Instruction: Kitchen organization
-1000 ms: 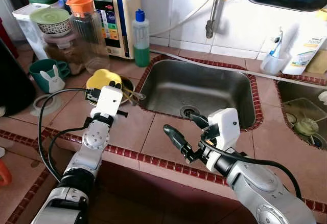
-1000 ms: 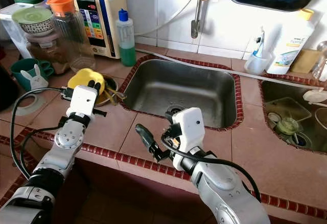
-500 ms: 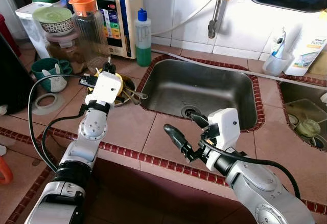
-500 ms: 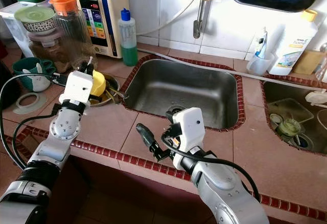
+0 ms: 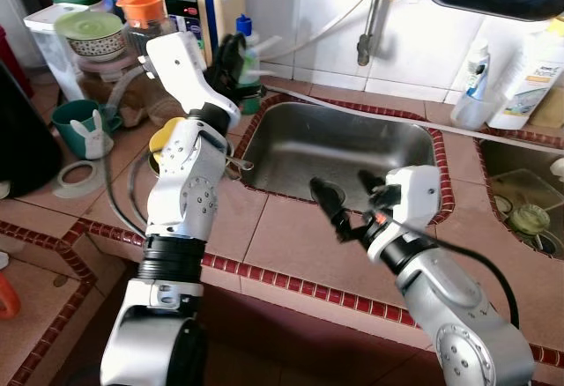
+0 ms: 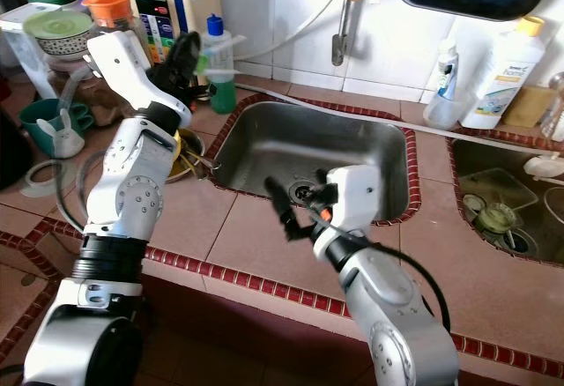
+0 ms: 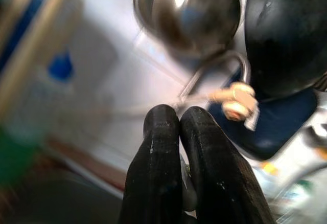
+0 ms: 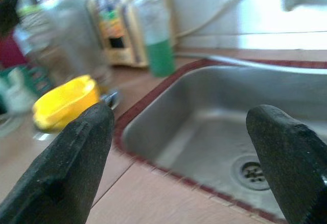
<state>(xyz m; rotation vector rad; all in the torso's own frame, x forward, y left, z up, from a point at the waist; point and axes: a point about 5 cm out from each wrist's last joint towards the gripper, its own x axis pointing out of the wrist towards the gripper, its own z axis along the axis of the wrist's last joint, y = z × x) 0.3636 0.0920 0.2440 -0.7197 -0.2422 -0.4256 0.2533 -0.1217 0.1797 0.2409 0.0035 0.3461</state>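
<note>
The left gripper (image 5: 231, 55) is raised above the tiled surface (image 5: 264, 245), near the green soap bottle (image 6: 218, 60), its jaws pressed together on a slim pale object. The right gripper (image 5: 348, 196) hovers at the sink's (image 5: 352, 152) front edge, jaws spread wide and empty. A yellow bowl (image 8: 64, 101) sits left of the sink.

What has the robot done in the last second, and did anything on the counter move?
The left end effector lifted away from the yellow cup by the sink and now hangs high before the green soap bottle, fingers shut and holding a slim pale object. The right end effector moved forward from the counter's front edge to the sink's near rim, still open. The cup, bottle, jars and sink stayed where they were.
</note>
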